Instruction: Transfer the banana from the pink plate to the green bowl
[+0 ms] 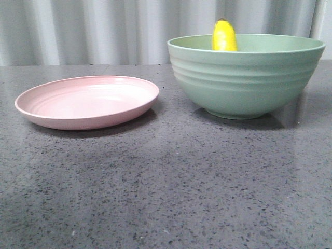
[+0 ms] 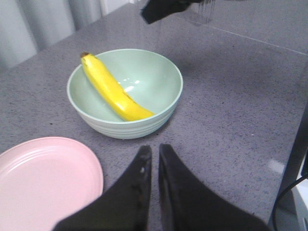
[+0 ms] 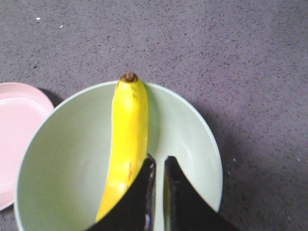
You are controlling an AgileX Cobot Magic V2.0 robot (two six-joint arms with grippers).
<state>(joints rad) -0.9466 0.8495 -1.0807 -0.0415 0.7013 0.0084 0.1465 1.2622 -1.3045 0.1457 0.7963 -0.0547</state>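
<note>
The banana (image 1: 224,36) lies inside the green bowl (image 1: 244,78), leaning against its wall, one tip poking above the far rim at the upper right of the front frame. The pink plate (image 1: 85,101) sits bare at centre left, just beside the bowl, both on the grey speckled bench (image 1: 166,187). The right pincer (image 3: 157,166) hovers over the bowl beside the banana, clenched with only a slit between its fingers, grasping nothing. The left pincer (image 2: 154,154) is likewise clenched above the bench near bowl and plate.
</note>
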